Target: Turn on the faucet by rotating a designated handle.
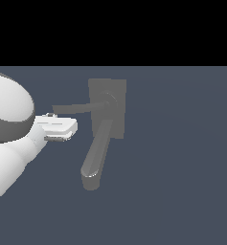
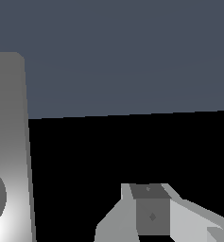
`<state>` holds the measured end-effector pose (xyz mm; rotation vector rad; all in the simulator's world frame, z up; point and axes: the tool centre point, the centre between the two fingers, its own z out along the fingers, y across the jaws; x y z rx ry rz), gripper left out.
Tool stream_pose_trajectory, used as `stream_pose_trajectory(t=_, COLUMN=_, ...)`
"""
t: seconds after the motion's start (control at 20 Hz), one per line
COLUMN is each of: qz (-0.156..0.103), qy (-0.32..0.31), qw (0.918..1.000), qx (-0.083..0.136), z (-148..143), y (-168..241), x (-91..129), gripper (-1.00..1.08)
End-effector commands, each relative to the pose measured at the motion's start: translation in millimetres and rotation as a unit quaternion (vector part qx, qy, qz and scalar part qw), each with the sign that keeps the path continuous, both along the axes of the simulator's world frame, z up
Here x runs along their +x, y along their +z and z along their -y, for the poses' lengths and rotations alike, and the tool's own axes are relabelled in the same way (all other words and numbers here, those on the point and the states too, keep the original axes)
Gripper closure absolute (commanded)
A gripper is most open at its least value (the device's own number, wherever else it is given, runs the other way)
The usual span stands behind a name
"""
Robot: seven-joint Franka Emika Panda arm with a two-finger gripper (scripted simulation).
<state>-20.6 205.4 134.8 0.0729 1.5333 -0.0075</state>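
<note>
Faucet sits mid-frame in ext view on a flat blue-grey floor: rectangular base plate w/ round hub near its centre. Thick rounded spout runs from the hub down toward the ext view's lower left, tip turned down. Handle, the thin flat bar, sticks out from the hub toward the ext view's left, roughly level.

Arm comes in from the ext view's left edge, big white links. Gripper is just below the handle's free end, near it; contact not confirmable at this res, prob a small gap. Not around the spout, which is further to the right and apart.

Wrist view: one light-grey finger visible w/ a darker pad face, plus a broad grey slab along one edge, possibly part of the faucet, too close to ID. Nothing seen between the fingers. Open vs closed: can't tell, fingers not resolved in either view.
</note>
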Motion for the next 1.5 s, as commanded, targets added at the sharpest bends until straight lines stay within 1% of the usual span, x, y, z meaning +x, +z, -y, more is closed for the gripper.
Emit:
stream_pose_trajectory(t=0.0, qz=-0.011, qy=-0.010, qw=0.9998, qx=-0.010, z=12, y=-11, x=0, gripper=1.08)
stream_pose_trajectory(t=0.15, qz=-0.016, qy=-0.015, qw=0.9996, qx=-0.015, z=19, y=-17, x=-1, gripper=1.08)
stream_pose_trajectory(t=0.4, qz=-0.017, qy=-0.016, qw=0.9996, qx=-0.016, z=20, y=-17, x=-1, gripper=1.08)
stream_pose_trajectory(t=0.65, qz=-0.020, qy=-0.031, qw=0.9990, qx=-0.027, z=42, y=-20, x=-5, gripper=1.08)
stream_pose_trajectory(t=0.8, qz=-0.021, qy=-0.036, qw=0.9987, qx=-0.031, z=49, y=-20, x=-7, gripper=1.08)
stream_pose_trajectory(t=1.05, qz=-0.021, qy=-0.036, qw=0.9986, qx=-0.031, z=49, y=-20, x=-7, gripper=1.08)
stream_pose_trajectory(t=1.45, qz=-0.021, qy=-0.037, qw=0.9986, qx=-0.031, z=45, y=9, x=-6, gripper=1.08)
